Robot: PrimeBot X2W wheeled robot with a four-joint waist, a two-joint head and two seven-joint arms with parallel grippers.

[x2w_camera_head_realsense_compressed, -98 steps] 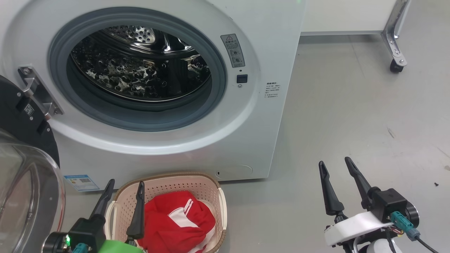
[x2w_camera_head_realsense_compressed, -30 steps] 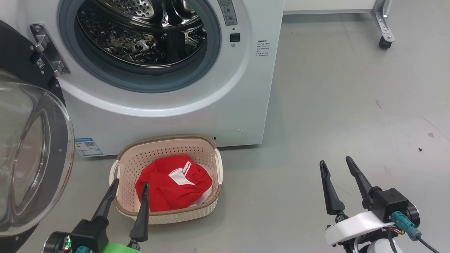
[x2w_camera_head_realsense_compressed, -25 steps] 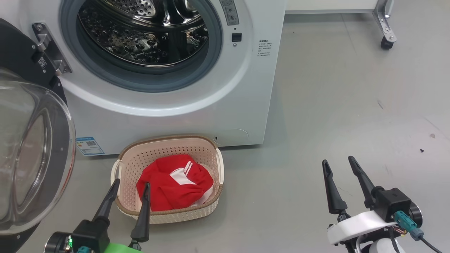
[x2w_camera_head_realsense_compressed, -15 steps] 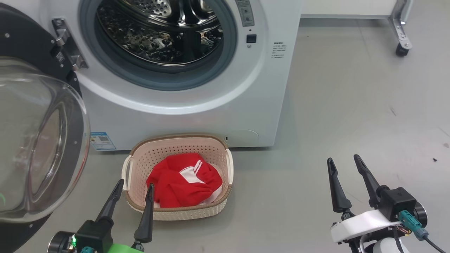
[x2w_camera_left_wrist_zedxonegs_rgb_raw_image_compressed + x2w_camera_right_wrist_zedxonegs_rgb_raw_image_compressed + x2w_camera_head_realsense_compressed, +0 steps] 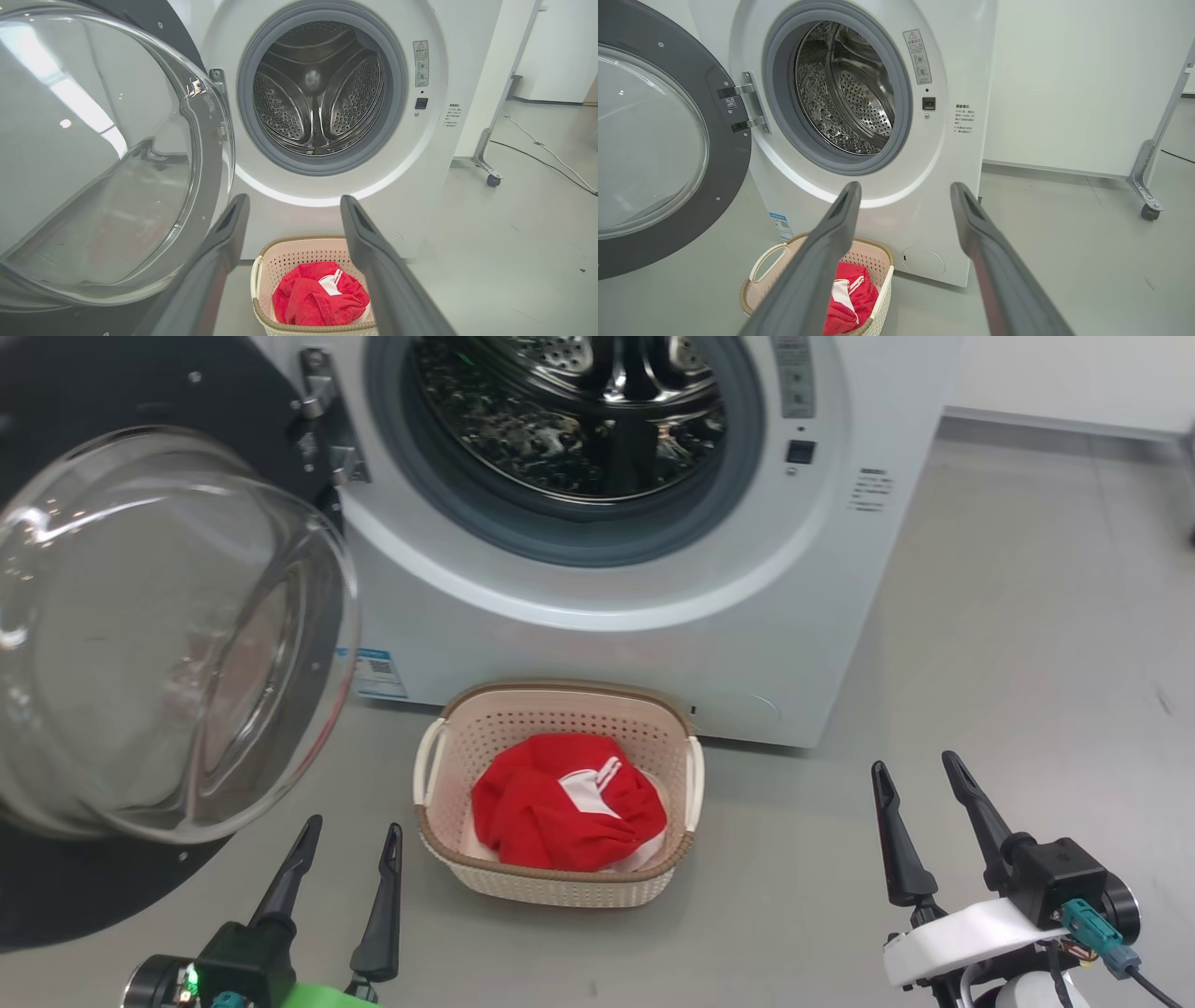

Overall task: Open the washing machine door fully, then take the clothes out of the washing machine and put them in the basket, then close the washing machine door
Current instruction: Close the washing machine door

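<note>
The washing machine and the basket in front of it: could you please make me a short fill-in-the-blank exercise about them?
1. The washing machine door stands ____.
2. The cream basket holds a garment that is mostly ____.
3. The steel drum of the washing machine is ____.
4. The left pincer and the right pincer each hold ____.

Missing words: open; red; empty; nothing.
</note>
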